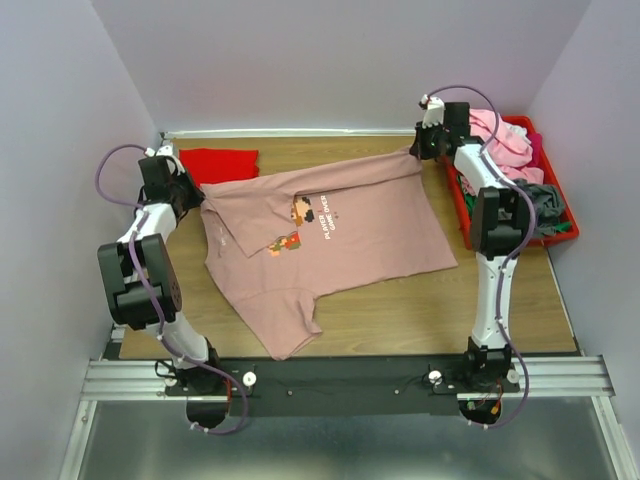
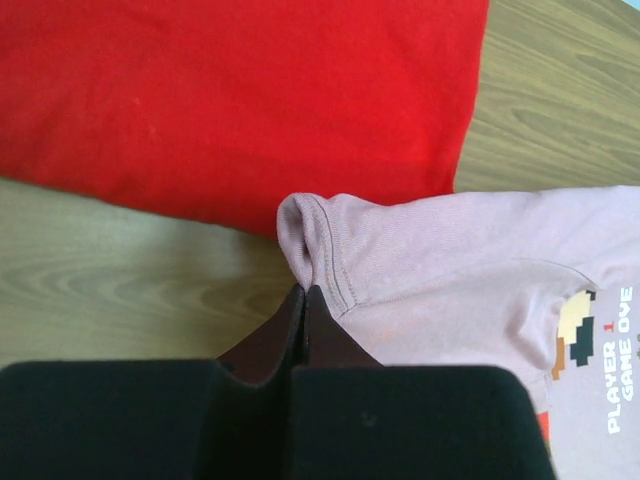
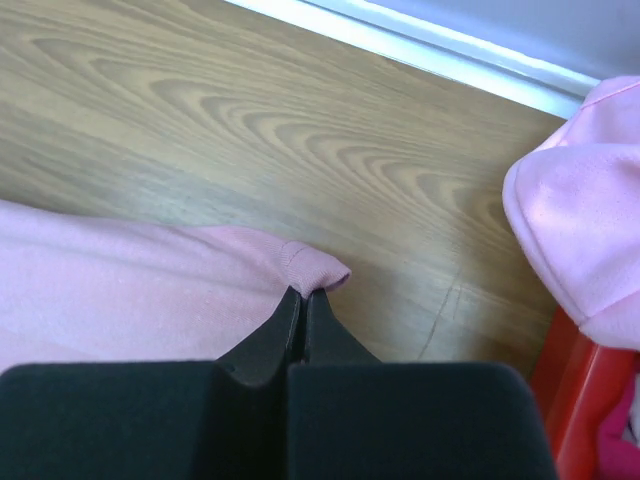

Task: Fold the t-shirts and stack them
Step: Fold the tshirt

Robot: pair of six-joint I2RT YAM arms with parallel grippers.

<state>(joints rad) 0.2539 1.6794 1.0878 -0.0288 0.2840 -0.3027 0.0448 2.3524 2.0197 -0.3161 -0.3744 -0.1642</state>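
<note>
My left end effector is clamping tight on the dusty-pink t-shirt, just beside the red t-shirt. My right end effector is pinching another edge of it.

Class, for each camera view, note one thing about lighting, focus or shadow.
Top external: even, soft light, spread dusty-pink fabric t-shirt sharp. Left wrist: flat bright-red fabric t-shirt vividly saturated, pink shirt's white lettering legible. Right wrist: light-pink garment nearly washed out, slightly soft.

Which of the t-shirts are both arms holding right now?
The dusty-pink t-shirt with the game print, spread out: left gripper and right gripper each pinch its edge. The red t-shirt lies unheld beside it; the other t-shirts sit in the bin.
</note>
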